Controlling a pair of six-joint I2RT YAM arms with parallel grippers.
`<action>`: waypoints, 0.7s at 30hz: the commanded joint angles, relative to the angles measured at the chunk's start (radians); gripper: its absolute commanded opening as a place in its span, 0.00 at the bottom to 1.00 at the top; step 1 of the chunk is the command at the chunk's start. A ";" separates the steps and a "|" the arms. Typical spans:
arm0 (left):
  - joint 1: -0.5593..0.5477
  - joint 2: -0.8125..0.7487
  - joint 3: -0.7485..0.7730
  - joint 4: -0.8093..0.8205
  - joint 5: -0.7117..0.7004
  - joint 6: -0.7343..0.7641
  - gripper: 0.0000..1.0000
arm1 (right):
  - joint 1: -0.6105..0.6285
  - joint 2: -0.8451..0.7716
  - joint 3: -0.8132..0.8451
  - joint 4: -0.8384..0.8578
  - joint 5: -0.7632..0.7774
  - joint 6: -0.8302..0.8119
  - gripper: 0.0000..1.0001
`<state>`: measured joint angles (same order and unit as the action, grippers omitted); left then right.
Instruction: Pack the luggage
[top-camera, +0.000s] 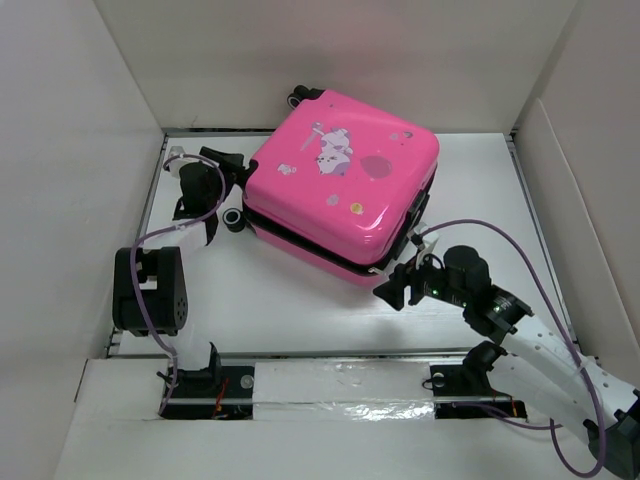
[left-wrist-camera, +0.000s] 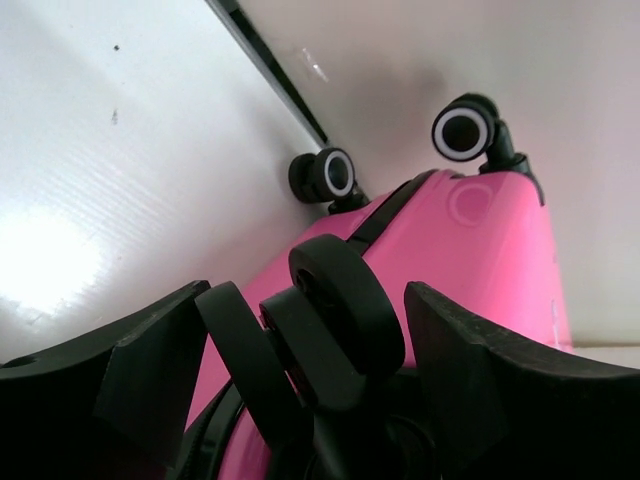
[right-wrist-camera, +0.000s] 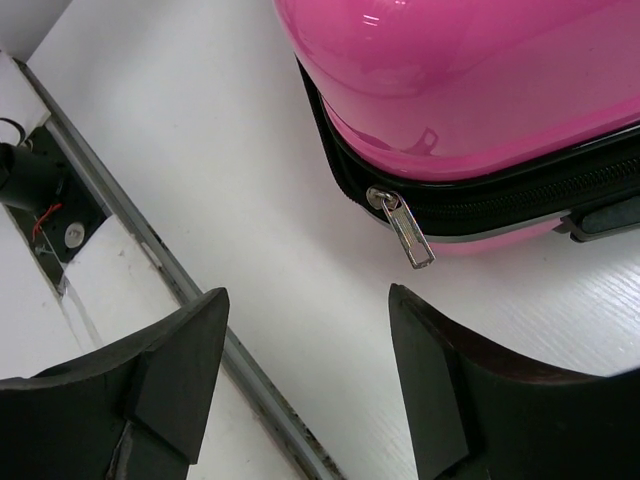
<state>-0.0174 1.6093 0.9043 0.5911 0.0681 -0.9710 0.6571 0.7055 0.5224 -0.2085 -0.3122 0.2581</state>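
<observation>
Zipping step, as I judge it: bright pink hard-shell suitcase (top-camera: 340, 180) lying closed far-centre, my left gripper (left-wrist-camera: 308, 292) with jaws apart around its black caster wheel (left-wrist-camera: 338, 312), my right gripper (right-wrist-camera: 308, 298) with jaws apart just near of the silver zipper pull (right-wrist-camera: 405, 232), which I must next pinch.

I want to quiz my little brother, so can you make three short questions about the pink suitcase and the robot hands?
1. True or false: the suitcase lies shut on the table.
2. What sits between the fingers of the left gripper? A) a caster wheel B) a sock C) a spoon
3. What small silver thing hangs at the suitcase's corner, in front of the open right gripper?
Key: 1 true; 2 A; 3 the zipper pull.
</observation>
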 joint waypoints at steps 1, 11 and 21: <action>-0.007 0.021 0.019 0.176 0.030 -0.047 0.72 | 0.015 -0.015 -0.005 0.027 0.019 -0.003 0.72; -0.007 0.074 0.064 0.242 0.073 -0.104 0.39 | 0.015 -0.021 -0.019 0.017 0.033 0.009 0.77; -0.007 0.063 0.039 0.323 0.076 -0.178 0.00 | 0.015 -0.046 -0.028 0.014 0.076 0.024 0.79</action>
<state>-0.0048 1.7061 0.9249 0.7578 0.0849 -1.0931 0.6628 0.6701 0.5060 -0.2131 -0.2615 0.2733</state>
